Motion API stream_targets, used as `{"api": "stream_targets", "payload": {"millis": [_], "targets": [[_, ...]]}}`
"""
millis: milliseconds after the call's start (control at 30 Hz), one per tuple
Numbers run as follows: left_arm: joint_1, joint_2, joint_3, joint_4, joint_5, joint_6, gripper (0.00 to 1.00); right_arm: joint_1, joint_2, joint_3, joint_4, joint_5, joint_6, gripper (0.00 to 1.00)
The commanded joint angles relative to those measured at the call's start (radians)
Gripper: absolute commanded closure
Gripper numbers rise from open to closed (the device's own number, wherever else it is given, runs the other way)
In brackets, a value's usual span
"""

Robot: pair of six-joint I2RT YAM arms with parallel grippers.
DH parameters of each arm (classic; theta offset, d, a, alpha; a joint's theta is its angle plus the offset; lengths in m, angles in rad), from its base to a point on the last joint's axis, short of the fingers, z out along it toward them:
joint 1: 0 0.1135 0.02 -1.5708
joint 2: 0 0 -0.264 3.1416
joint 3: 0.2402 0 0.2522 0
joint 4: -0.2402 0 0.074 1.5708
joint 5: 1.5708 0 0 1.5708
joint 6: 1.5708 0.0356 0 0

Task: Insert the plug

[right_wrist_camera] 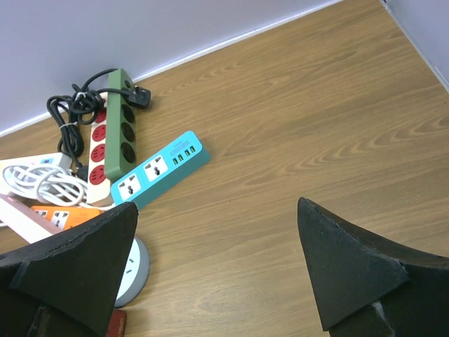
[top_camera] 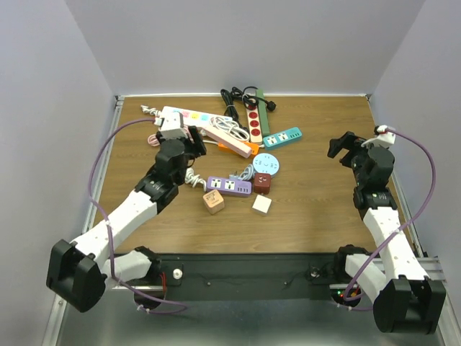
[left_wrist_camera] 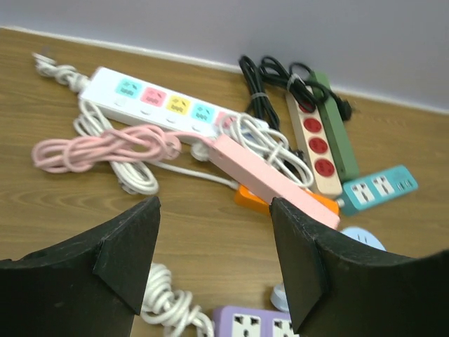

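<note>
Your L gripper (left_wrist_camera: 214, 205) hangs w/ fingers spread wide, nothing btwn them, just on the near side of the pink strip (left_wrist_camera: 277, 184). R gripper (right_wrist_camera: 216, 207) is also wide and empty, well right of the pink strip. White plug (left_wrist_camera: 43, 60) lies loose on the table (left_wrist_camera: 210, 246), far left of the pink strip, beyond the pink cord coil (left_wrist_camera: 105, 149). Purple strip (left_wrist_camera: 245, 324) sits nearer you than the pink strip.

Top camera looks down; both wrist cameras share the teal strip (right_wrist_camera: 160, 168)
</note>
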Motion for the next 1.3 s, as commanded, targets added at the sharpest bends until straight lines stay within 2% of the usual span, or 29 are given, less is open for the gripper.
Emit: {"api": "stream_targets", "payload": {"millis": [0, 133, 333, 500, 733, 1000, 1267], "targets": [[-0.064, 0.064, 0.059, -0.038, 0.039, -0.038, 0.25, 0.003, 0.008, 0.025, 0.019, 0.015, -0.009, 0.00], [-0.136, 0.142, 0.093, -0.049, 0.066, -0.079, 0.25, 0.003, 0.022, 0.025, 0.019, 0.018, -0.009, 0.00], [-0.257, 0.342, 0.234, -0.084, 0.107, -0.144, 0.25, 0.003, 0.031, 0.018, 0.019, 0.020, -0.009, 0.00], [-0.314, 0.504, 0.329, -0.113, 0.226, -0.190, 0.23, 0.003, 0.018, 0.015, 0.019, 0.026, -0.009, 0.00], [-0.351, 0.676, 0.447, -0.187, 0.302, -0.236, 0.17, 0.003, 0.004, 0.011, 0.016, 0.012, -0.005, 0.00], [-0.366, 0.773, 0.550, -0.311, 0.270, -0.211, 0.15, 0.003, -0.005, 0.012, 0.013, 0.005, 0.000, 0.00], [-0.375, 0.795, 0.542, -0.368, 0.279, -0.211, 0.14, 0.003, -0.010, 0.014, 0.010, -0.003, 0.001, 0.00]]}}
